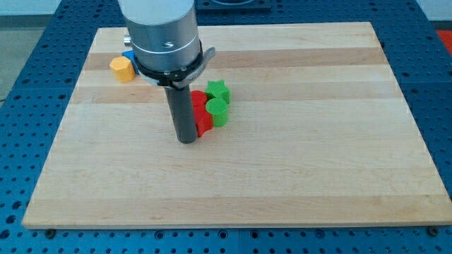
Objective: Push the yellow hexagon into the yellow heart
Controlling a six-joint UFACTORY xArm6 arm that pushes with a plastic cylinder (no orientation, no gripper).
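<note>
One yellow block [122,68] lies near the board's top left; I cannot tell whether it is a hexagon or a heart. No second yellow block shows, and the arm's wide grey body may hide it. My tip [187,140] rests on the board left of centre, well to the lower right of the yellow block. It stands right against the left side of a red block [204,123].
A blue block [128,56] sits just above the yellow one, partly behind the arm. Right of the rod is a tight cluster: another red block [199,98], a green star [217,89] and a green round block [219,111]. The wooden board [318,155] lies on a blue perforated table.
</note>
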